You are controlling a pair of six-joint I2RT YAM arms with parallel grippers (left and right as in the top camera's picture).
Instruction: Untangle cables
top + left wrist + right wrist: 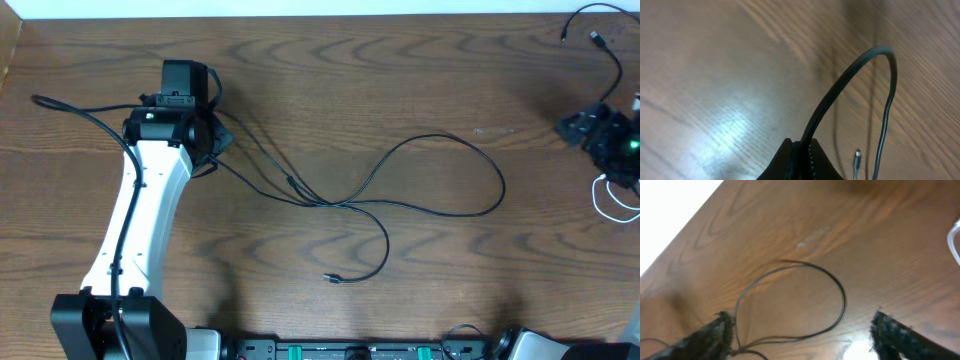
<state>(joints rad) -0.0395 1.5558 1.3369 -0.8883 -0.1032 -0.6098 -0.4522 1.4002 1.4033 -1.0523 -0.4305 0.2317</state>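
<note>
Thin black cables trail over the wooden table from my left gripper to a wide loop, and one plug end lies near the front. The left wrist view has my left gripper shut on a black cable that arches up from its jaws, with a small metal plug beside it. My right gripper is at the far right edge, next to a white cable. In its own view the right gripper is open and empty, above a black cable loop.
Another thin black cable curls at the back right corner. The left arm's white link crosses the left side of the table, and its own thicker black wire runs off to the left. The arm bases line the front edge.
</note>
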